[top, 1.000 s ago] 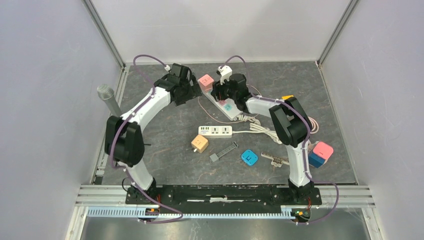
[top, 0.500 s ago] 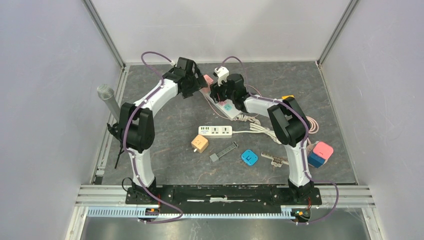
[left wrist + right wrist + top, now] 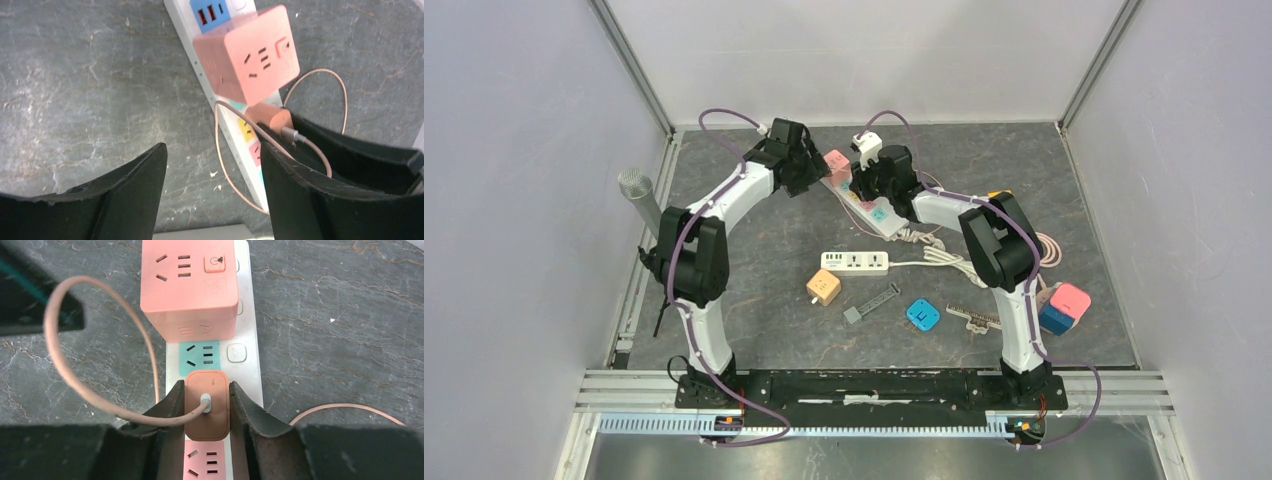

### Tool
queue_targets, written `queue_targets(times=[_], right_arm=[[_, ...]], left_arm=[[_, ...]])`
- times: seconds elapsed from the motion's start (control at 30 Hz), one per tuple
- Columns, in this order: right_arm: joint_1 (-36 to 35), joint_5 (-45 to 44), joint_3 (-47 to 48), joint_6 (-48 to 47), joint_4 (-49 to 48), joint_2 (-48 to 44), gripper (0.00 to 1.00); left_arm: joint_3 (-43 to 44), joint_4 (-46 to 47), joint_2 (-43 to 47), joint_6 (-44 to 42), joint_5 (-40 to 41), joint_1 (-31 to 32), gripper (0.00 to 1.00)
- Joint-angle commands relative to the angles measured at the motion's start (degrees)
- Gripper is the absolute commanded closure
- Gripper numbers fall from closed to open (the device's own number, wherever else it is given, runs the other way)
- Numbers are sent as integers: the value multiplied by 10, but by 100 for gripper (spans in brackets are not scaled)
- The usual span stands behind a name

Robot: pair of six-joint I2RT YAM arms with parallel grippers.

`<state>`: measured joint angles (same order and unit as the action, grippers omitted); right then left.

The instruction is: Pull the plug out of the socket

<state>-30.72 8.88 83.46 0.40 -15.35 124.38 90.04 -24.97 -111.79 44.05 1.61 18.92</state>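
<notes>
A white power strip (image 3: pixel 886 222) with coloured sockets lies at the back centre. A pink cube adapter (image 3: pixel 836 161) stands plugged in at its far end. In the right wrist view my right gripper (image 3: pixel 207 387) is shut on a salmon plug (image 3: pixel 207 412) that sits in the strip (image 3: pixel 245 335) just below the cube (image 3: pixel 187 285). A pink cable (image 3: pixel 75 375) leaves the plug. My left gripper (image 3: pixel 212 150) is open and empty, low over the table beside the strip (image 3: pixel 231 137), near the cube (image 3: pixel 247 55) and plug (image 3: pixel 272 119). In the top view the left gripper (image 3: pixel 808 180) is left of the cube.
A second white power strip (image 3: pixel 855 262), an orange cube (image 3: pixel 824 287), a grey bar (image 3: pixel 872 303), a blue cube (image 3: pixel 922 316) and a toothed strip (image 3: pixel 974 318) lie mid-table. A pink-and-blue block (image 3: pixel 1064 307) sits right. A metal cylinder (image 3: pixel 642 198) stands left.
My left arm has moved slightly toward the back, keeping its gripper close beside the pink cube. The right gripper has stayed on the strip.
</notes>
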Motion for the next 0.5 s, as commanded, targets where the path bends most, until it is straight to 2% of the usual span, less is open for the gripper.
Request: queue_targets(times=[0.0, 0.1, 0.17, 0.3, 0.4, 0.47], right_arm=[[-8, 2, 10, 1, 0, -9, 90], [-7, -2, 4, 1, -2, -14, 88], [-7, -1, 3, 1, -5, -13, 80], [-7, 2, 11, 1, -2, -9, 55], [-7, -3, 11, 1, 2, -12, 46], [-7, -7, 12, 1, 5, -12, 40]], left_arm=[[-52, 45, 102, -16, -37, -3, 26], [-93, 70, 156, -36, -44, -2, 26], [-121, 89, 183, -48, -57, -2, 23], [-156, 119, 215, -51, -37, -3, 15], [-107, 70, 174, -25, 4, -5, 12], [-30, 18, 116, -16, -3, -11, 12]])
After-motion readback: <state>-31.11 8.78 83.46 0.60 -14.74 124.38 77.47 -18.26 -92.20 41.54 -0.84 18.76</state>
